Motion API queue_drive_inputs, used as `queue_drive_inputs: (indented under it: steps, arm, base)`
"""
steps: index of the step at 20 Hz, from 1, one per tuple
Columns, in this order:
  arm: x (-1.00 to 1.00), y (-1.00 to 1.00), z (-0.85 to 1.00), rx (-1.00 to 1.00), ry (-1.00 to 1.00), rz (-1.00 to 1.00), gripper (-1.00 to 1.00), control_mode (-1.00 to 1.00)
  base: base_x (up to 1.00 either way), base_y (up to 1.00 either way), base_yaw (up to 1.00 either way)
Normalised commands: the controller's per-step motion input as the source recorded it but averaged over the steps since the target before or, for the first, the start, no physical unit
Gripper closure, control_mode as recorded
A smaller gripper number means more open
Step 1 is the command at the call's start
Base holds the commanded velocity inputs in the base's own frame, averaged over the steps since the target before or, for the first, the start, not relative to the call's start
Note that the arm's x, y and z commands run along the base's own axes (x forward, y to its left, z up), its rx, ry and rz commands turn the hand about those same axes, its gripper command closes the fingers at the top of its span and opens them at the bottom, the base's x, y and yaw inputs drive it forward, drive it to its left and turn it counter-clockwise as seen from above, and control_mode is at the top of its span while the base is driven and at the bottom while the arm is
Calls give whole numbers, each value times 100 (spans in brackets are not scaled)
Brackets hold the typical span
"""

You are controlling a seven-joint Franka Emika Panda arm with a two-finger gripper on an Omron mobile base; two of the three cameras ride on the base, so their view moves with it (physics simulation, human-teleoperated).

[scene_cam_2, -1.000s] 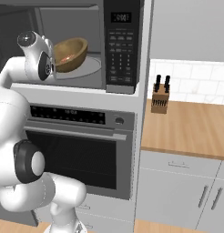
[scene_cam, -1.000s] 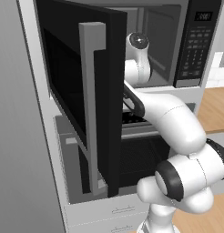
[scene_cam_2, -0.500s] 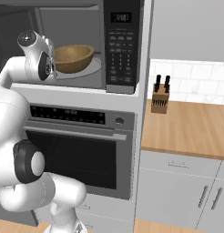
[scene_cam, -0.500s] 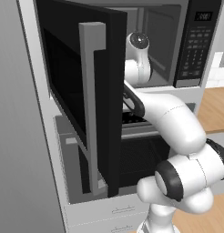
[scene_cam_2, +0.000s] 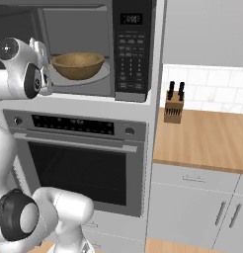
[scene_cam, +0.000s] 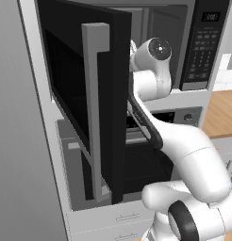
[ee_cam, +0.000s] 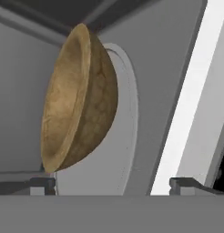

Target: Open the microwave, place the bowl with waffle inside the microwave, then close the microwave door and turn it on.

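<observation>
The microwave (scene_cam_2: 133,49) stands open, its black door (scene_cam: 115,94) swung out to the left with the silver bar handle (scene_cam: 94,89) facing me. The brown wooden bowl (scene_cam_2: 78,65) rests level on the glass turntable (scene_cam_2: 102,75) inside the grey cavity. In the hand view the bowl (ee_cam: 79,98) appears rolled on its side against the turntable (ee_cam: 120,136). My gripper (ee_cam: 114,185) is open and empty at the cavity's mouth, with its fingertips (ee_cam: 41,184) short of the bowl. In the right base view the gripper (scene_cam_2: 46,69) sits just left of the bowl.
A stainless oven (scene_cam_2: 79,133) with a horizontal handle lies right under the microwave. To the right are a wooden counter (scene_cam_2: 207,138) with a knife block (scene_cam_2: 173,105) and grey cabinets (scene_cam_2: 202,212) below. The open door (scene_cam: 115,94) hems in my arm's left side.
The bowl was tilted and slightly raised a second ago. It now lies flat on the turntable, free of the fingers. The hand has turned and pulled back from the bowl.
</observation>
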Motion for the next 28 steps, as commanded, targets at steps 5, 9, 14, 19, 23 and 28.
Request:
queue_drive_inputs:
  steps: [5, 9, 14, 19, 23, 28]
  arm:
    - [-100, -64, 0, -3, -17, 7, -100, -100]
    - [-86, -60, -2, -12, -10, 8, -100, -100]
    - [-64, -4, -26, -32, -3, 11, -100, -100]
    - [-10, 0, -53, -41, -5, 12, -100, -100]
    - [2, 14, -53, -36, -12, 4, -100, -100]
    - [10, 29, -30, -25, -25, 0, -100, -100]
  base:
    - [0, 0, 0]
    - [0, 0, 0]
    - [0, 0, 0]
    - [0, 0, 0]
    - [0, 0, 0]
    - [0, 0, 0]
